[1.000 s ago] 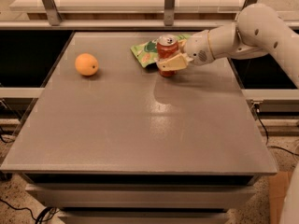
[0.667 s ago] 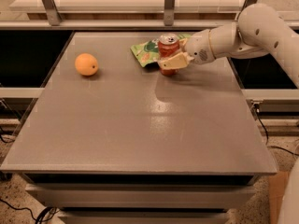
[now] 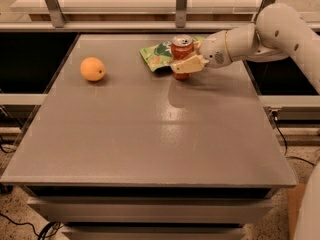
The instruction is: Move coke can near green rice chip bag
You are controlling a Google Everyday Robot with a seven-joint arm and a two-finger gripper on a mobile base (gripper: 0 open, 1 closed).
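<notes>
The red coke can (image 3: 181, 48) stands upright on the grey table (image 3: 150, 134) at the back, touching the right edge of the light-green rice chip bag (image 3: 157, 57), which lies flat. My gripper (image 3: 183, 60) reaches in from the right on the white arm (image 3: 280, 34). It is opening around the can's middle, with one pale finger (image 3: 188, 64) across the can's front. The other finger is hidden behind the can.
A round orange fruit (image 3: 92, 69) lies at the table's back left, well away from the can. Metal rails and posts (image 3: 181, 4) run behind the table's far edge. Dark gaps flank the table on both sides.
Almost nothing differs; the gripper and the can stay beside the bag, shifted at most slightly.
</notes>
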